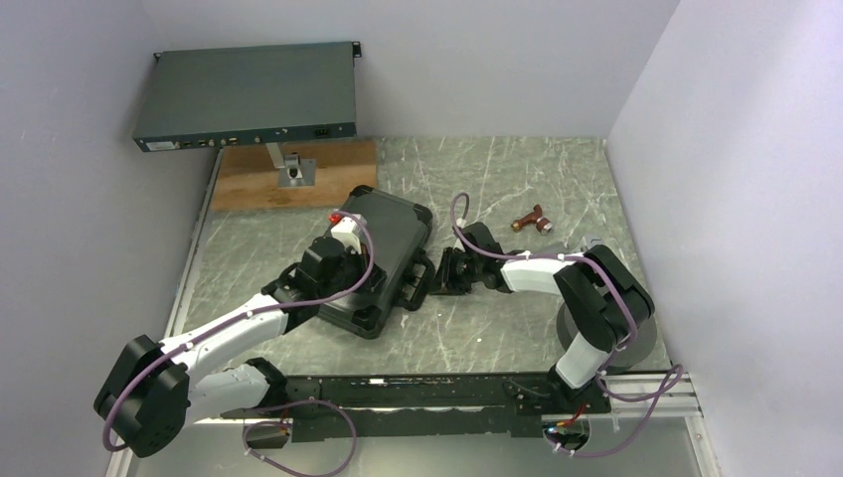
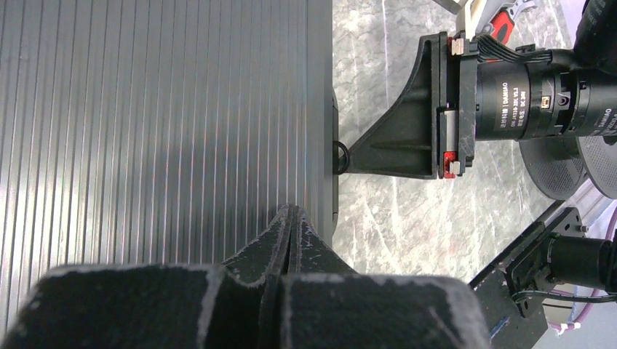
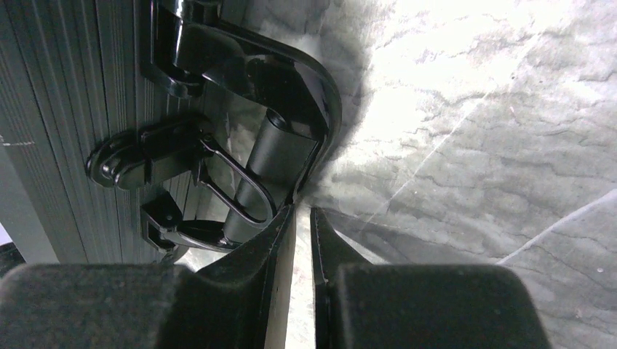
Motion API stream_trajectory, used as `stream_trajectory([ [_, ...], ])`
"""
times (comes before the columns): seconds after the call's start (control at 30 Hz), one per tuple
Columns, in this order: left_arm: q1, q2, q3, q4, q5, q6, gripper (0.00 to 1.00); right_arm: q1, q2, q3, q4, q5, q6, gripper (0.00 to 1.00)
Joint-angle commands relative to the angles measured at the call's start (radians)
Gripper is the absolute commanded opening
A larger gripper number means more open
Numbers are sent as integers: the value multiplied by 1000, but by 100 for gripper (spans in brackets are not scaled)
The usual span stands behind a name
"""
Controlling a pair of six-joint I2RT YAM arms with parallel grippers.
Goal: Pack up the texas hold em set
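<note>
The black case (image 1: 390,231) of the texas hold em set lies closed on the table, ribbed lid up; chips, card boxes and discs are hidden. My left gripper (image 1: 378,283) is shut, and its fingertips (image 2: 291,212) rest on the ribbed lid (image 2: 160,109) close to the handle-side edge. My right gripper (image 1: 434,273) sits at that edge, beside the carrying handle (image 3: 280,149) and a wire latch loop (image 3: 240,190). Its jaws (image 3: 300,214) stand a narrow gap apart with only the table showing between them. In the left wrist view one right finger (image 2: 385,142) touches the wire latch loop.
A flat dark-grey rack unit (image 1: 249,94) stands on a post over a wooden board (image 1: 328,164) at the back left. A red-handled wrench (image 1: 532,221) lies on the marbled table (image 1: 517,328) behind the right arm. Walls close in on both sides.
</note>
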Motion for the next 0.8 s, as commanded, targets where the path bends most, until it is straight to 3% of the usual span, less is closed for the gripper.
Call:
stream_trajectory([
  [0.0,-23,33,-47,-202,17,-4,0,-5,-27,52,-17,30,2,16],
  [0.77,-44,45,-53,-193,9,-19,0,-5,-39,60,-1,-6,14,15],
])
